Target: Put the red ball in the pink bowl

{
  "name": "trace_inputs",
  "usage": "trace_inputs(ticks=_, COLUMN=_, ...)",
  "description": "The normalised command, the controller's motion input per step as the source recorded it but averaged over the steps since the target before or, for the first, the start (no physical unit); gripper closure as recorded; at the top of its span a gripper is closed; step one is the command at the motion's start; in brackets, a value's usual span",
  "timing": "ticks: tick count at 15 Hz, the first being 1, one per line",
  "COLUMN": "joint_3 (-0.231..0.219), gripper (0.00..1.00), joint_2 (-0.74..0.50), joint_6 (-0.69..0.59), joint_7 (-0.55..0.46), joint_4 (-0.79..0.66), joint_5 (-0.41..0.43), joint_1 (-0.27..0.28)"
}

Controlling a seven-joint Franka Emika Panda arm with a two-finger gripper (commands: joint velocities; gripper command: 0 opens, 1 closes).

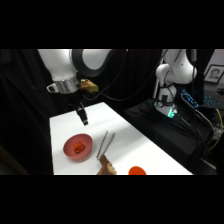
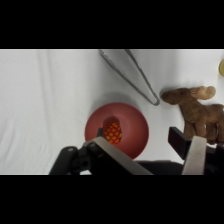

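Note:
The pink bowl [image 1: 69, 150] stands on the white table near its left front, and the red ball [image 1: 78, 147] lies inside it. From the wrist, the bowl [image 2: 136, 125] sits below the camera with the bumpy red ball [image 2: 113, 131] near its middle. My gripper [image 1: 84, 119] hangs above the table, behind and above the bowl. In the wrist view the gripper [image 2: 155, 159] is open, its two fingers [image 2: 196, 154] wide apart with nothing between them.
Metal tongs [image 1: 105, 144] [image 2: 132, 72] lie just right of the bowl. A brown plush animal [image 1: 106, 168] [image 2: 197, 111] sits by the front edge. An orange-red disc [image 1: 136, 171] lies at the front right. Black cloth surrounds the table.

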Motion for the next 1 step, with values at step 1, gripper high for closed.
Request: trace_inputs(ticks=1, joint_3=0.0, gripper=0.0, joint_2=-0.47, joint_6=0.05, joint_7=-0.07, joint_4=-0.46, joint_5=-0.039, joint_1=0.033)
